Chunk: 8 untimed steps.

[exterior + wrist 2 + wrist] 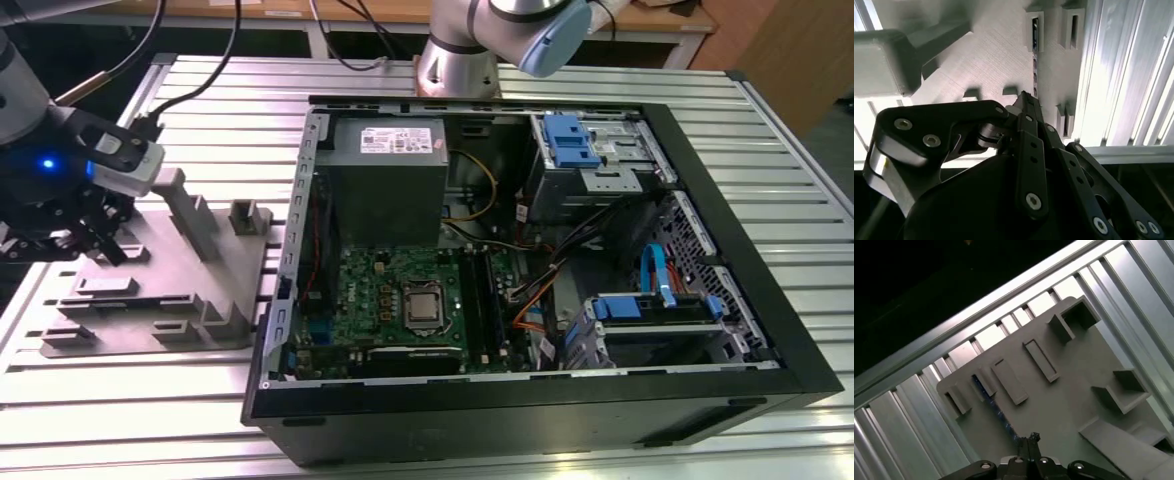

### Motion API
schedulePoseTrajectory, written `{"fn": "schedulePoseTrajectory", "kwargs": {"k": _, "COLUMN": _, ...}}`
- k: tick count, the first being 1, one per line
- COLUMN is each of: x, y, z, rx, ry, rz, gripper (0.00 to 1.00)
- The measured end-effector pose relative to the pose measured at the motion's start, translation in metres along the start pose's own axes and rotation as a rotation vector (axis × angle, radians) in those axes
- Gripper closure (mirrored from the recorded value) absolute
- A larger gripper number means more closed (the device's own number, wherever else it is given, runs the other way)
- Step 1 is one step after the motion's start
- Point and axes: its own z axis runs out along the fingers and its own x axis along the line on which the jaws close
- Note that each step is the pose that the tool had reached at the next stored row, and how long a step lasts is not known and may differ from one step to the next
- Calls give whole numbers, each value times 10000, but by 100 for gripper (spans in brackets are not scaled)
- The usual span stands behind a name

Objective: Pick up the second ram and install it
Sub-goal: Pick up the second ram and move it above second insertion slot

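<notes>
One counter [134, 405] carries the open case [534, 398] and, at the exterior view's left, a grey tray [140, 310]. The ram [996, 410] stands edgewise in it, long axis running straight away from the end effector [1029, 436] (fingers pressed together, at its near end).

No print is legible, even on the power-supply label [387, 140].

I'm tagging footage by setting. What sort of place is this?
Probably a robot work cell for computer assembly: an open desktop computer case lies on a slatted aluminium table, a grey slotted fixture plate sits beside it, and a robot arm's base stands beyond it.
</notes>
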Motion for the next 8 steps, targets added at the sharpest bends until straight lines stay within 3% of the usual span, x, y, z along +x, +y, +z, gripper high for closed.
{"fn": "schedulePoseTrajectory", "kwargs": {"k": 8, "x": 0, "y": -1, "z": 22, "rx": 1, "ry": 61, "rz": -1449, "gripper": 90}}
